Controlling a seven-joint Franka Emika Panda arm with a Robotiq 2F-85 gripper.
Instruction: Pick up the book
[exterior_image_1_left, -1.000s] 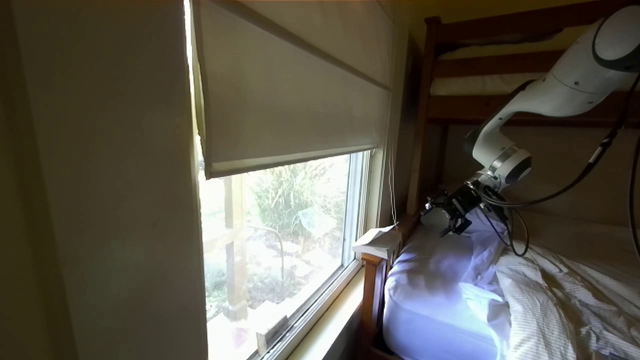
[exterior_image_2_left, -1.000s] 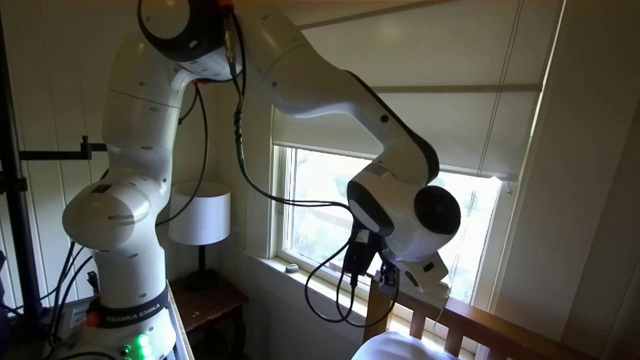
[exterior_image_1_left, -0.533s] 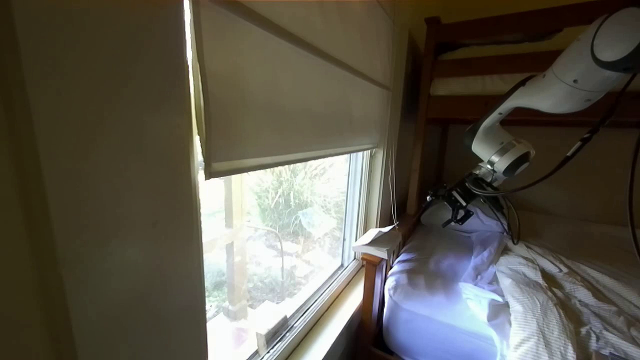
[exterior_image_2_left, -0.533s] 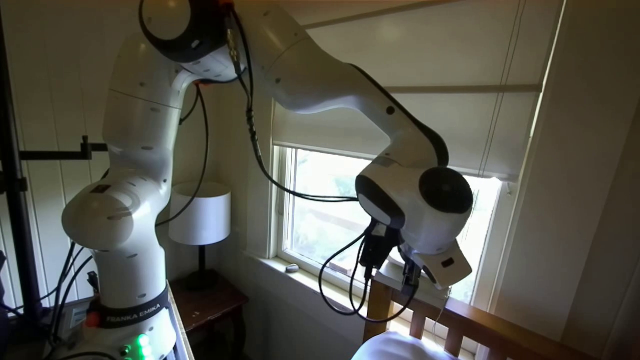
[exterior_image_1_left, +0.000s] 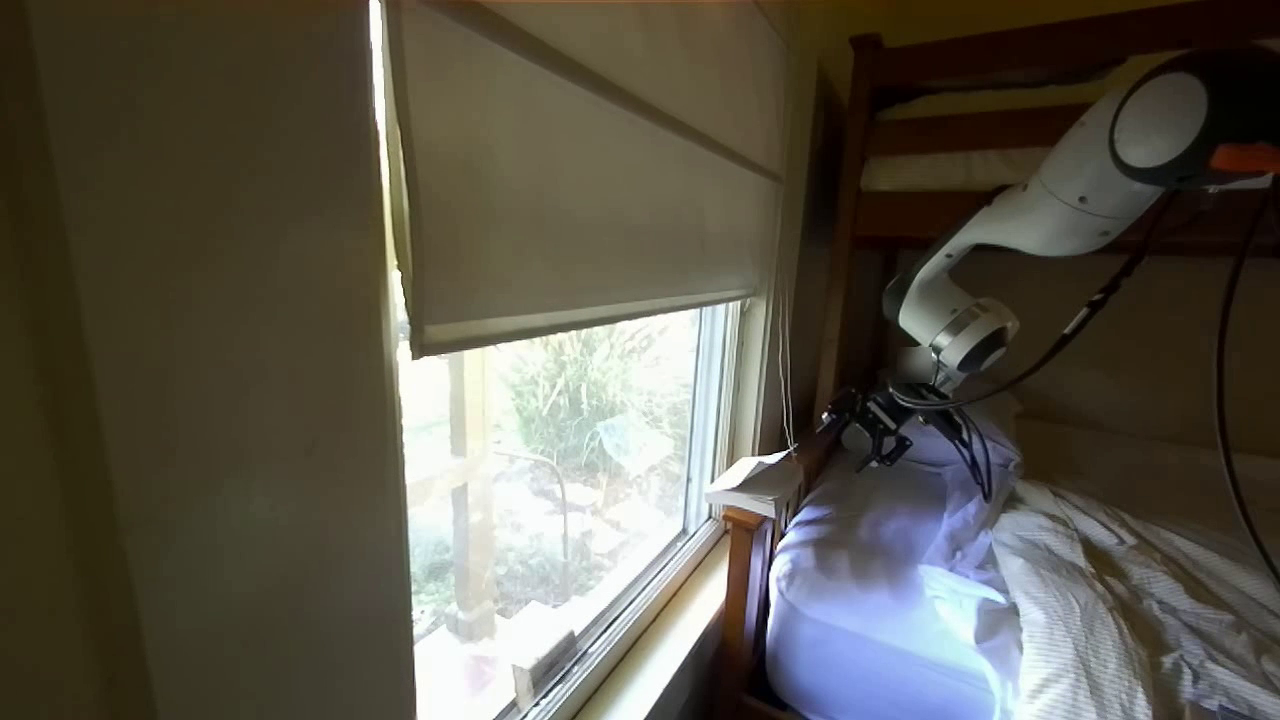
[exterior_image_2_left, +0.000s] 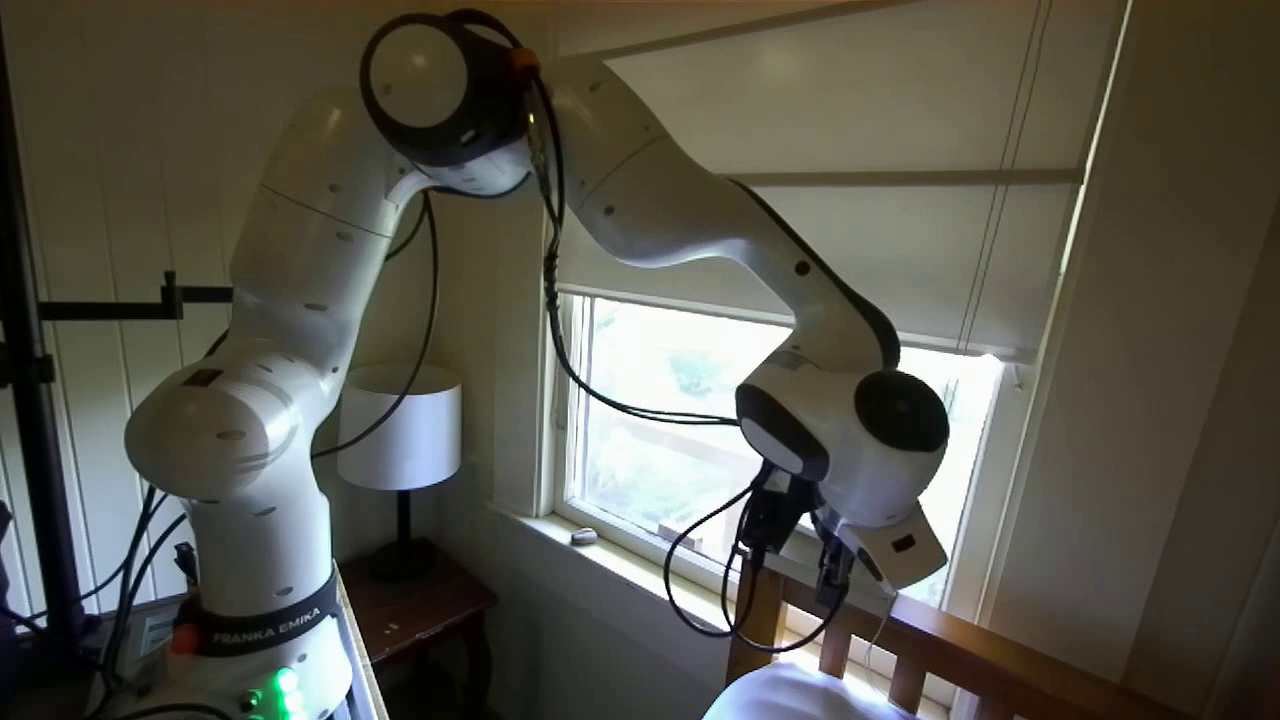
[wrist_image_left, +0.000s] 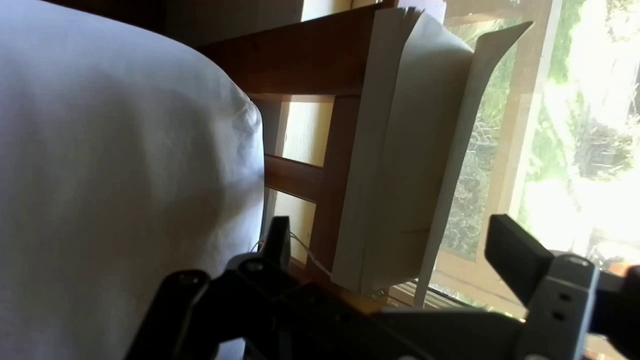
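"Judging progress: has the book been lifted?"
"No; it is supported by the rail. The fingers are spread, empty; approach is judged partly done; grasping and lifting are left."

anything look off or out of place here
The book sits on top of the wooden bed rail, a narrow, unusual perch, and a cover or page flares away from the rest. The blanket also lies rumpled; no spill shows.

The wooden bed rail carries the book.
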